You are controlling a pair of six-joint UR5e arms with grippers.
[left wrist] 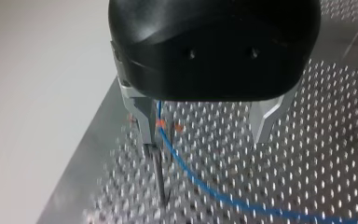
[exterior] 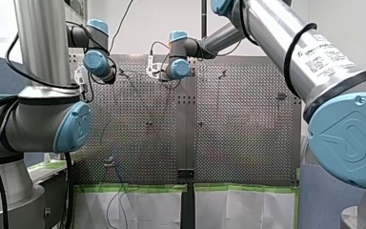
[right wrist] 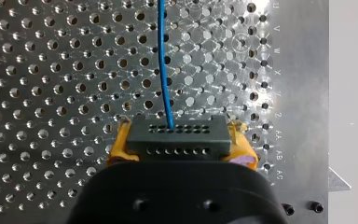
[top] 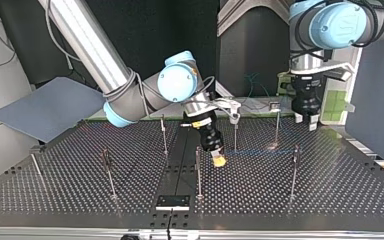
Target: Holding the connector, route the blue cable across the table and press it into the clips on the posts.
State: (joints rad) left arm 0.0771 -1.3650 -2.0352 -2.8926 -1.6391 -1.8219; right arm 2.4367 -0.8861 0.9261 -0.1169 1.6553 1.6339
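My right gripper (right wrist: 179, 156) has yellow pads and is shut on the black connector (right wrist: 176, 135). The blue cable (right wrist: 164, 60) leaves the connector and runs straight ahead over the perforated table. In the top view my right gripper (top: 219, 160) hangs low near the middle posts, and the thin blue cable (top: 260, 150) stretches from it toward the view's right. My left gripper (left wrist: 204, 126) is open, black with metal fingers. The blue cable (left wrist: 191, 175) passes just inside one finger, at a post's clip (left wrist: 158, 125). In the top view my left gripper (top: 305, 121) stands above the far right post (top: 277, 125).
Several thin posts stand on the table, such as one (top: 198, 170) beside my right gripper, one (top: 294, 172) at the right and one (top: 108, 172) at the left. A black plate (top: 172, 202) lies at the near edge. Green tape (exterior: 133, 188) lines the table's edge in the front view.
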